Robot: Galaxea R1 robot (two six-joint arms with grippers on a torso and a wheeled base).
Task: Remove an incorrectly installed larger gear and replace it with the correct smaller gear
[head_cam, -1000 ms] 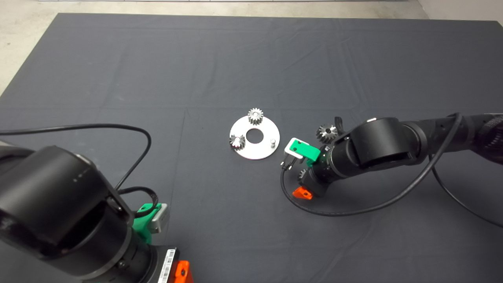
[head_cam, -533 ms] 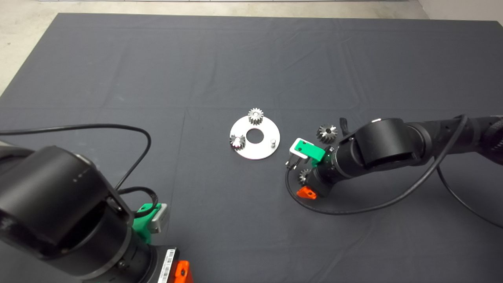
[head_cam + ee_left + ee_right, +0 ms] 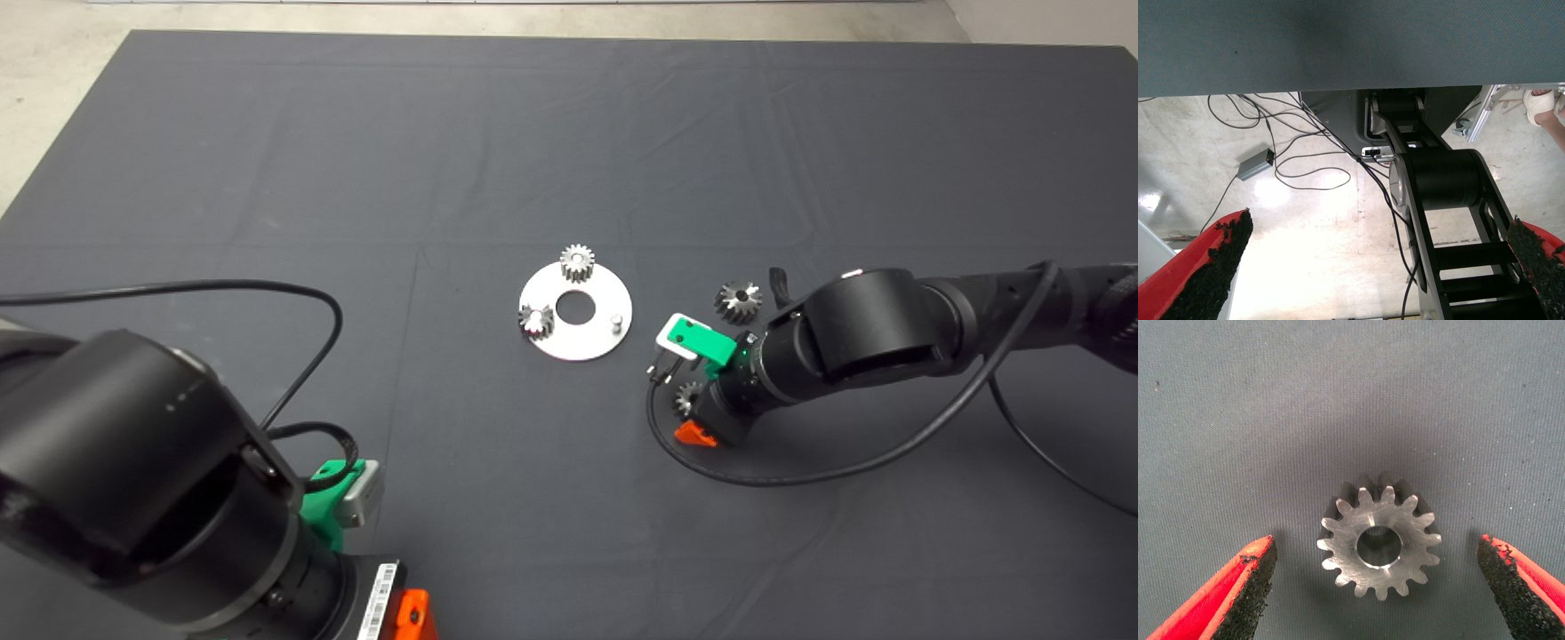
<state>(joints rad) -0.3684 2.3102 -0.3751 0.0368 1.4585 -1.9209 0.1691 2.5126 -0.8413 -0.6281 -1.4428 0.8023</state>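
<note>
smaller gear (image 3: pixel 686 397) mostly hidden under right claw (image 3: pixel 694 418), seemingly

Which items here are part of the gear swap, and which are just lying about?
Job: larger gear, off the plate; smaller gear between the open right gripper fingers; plate with its bare pin.
Lying about: two mounted gears, parked left gripper, floor cables.

Both arms were black, built of thick rounded cylindrical joints. The right arm (image 3: pixel 867 333) ended in a black gripper body with a green bracket, a grey-white plate (image 3: pixel 671 338) and an orange-red finger (image 3: pixel 695 434) showing; a black cable (image 3: pixel 800 476) looped from beside the plate to the arm. The left arm (image 3: pixel 124 471) carried a white barcode label (image 3: pixel 378 600) beside its green part, a grey block and a black cable (image 3: pixel 222 286). The fingers (image 3: pixel 1248 590) were red, faced with rough black pads.
</note>
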